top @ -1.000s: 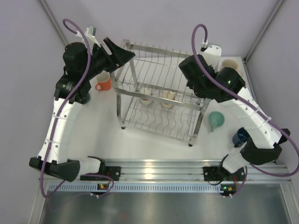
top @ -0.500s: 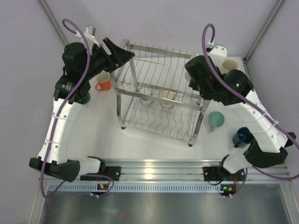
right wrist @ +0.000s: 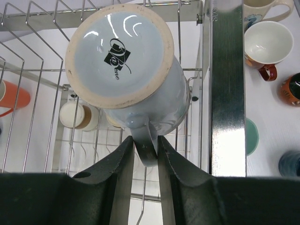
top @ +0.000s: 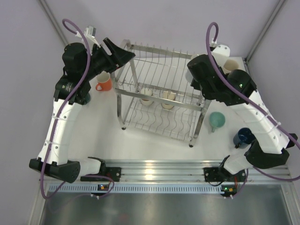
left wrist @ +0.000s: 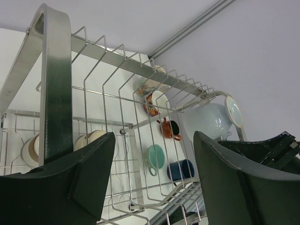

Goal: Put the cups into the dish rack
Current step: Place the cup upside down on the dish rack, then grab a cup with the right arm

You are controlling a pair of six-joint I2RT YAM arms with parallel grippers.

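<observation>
The right end effector [right wrist: 144,149] is pinching the handle of the pale blue-grey mug [right wrist: 125,70], fingers pressed against it from both sides. The mug is hanging base-up over the upper tier of the dish rack [top: 159,61], just beside the right corner post [right wrist: 227,93]. The left end effector [left wrist: 153,140] is spread wide and gripping nothing, hovering at the rack's far-left corner.

The trouble I'm watching for is that thin pinch. With only the handle held, the mug could be swivelling as it goes down. It could also be clipping the post, or landing its rim across a wire and tipping. Let go too high and it may be dropping through onto the cream cups [top: 157,97] sitting on the lower tier.

Against a second ago, the right arm is standing slightly higher and a little more to the right, holding the mug beside that right corner post. The left arm is sitting just where it was. The orange mug [top: 104,82], mint cup [top: 217,121] and navy cup [top: 243,137] are waiting on the surface [top: 108,136], unmoved.
</observation>
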